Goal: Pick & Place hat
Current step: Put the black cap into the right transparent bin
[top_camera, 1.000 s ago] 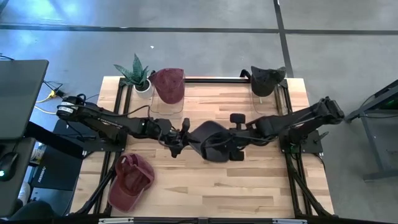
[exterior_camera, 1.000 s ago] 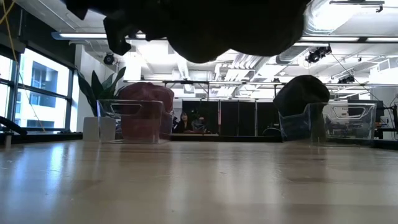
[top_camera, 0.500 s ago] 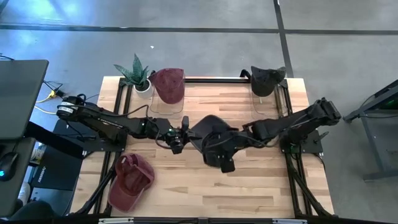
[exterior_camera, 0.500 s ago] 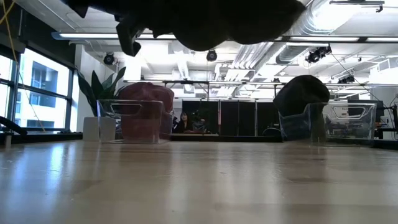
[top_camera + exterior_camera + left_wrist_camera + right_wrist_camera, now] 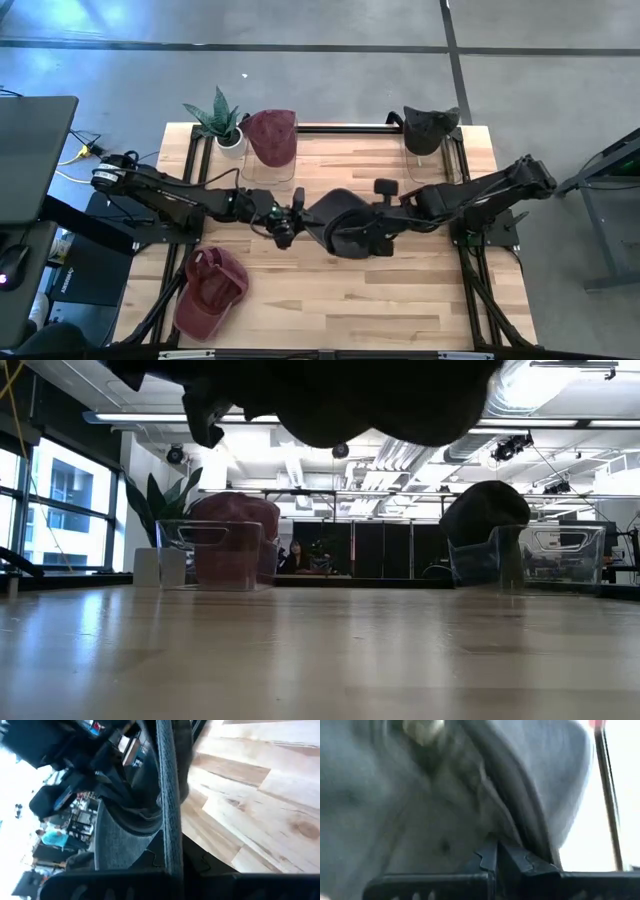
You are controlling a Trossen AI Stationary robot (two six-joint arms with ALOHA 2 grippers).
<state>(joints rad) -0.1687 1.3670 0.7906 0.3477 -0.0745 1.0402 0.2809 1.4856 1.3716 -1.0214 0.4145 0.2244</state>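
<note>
Dark hat held up over the middle of the bench, clear of the wood, caught between both tools: left tool clamped on its left edge, right tool clamped on its right side. Seen from the low view only as a black mass hanging at the top, cut off by the frame, well above the bench surface. In the right wrist view, grey fabric fills nearly everything, pinched at the closed fingertips. In the left wrist view, a thin dark brim edge runs into the shut fingers, blurred. Hat dark grey to black, rounded crown, slightly crumpled.
</note>
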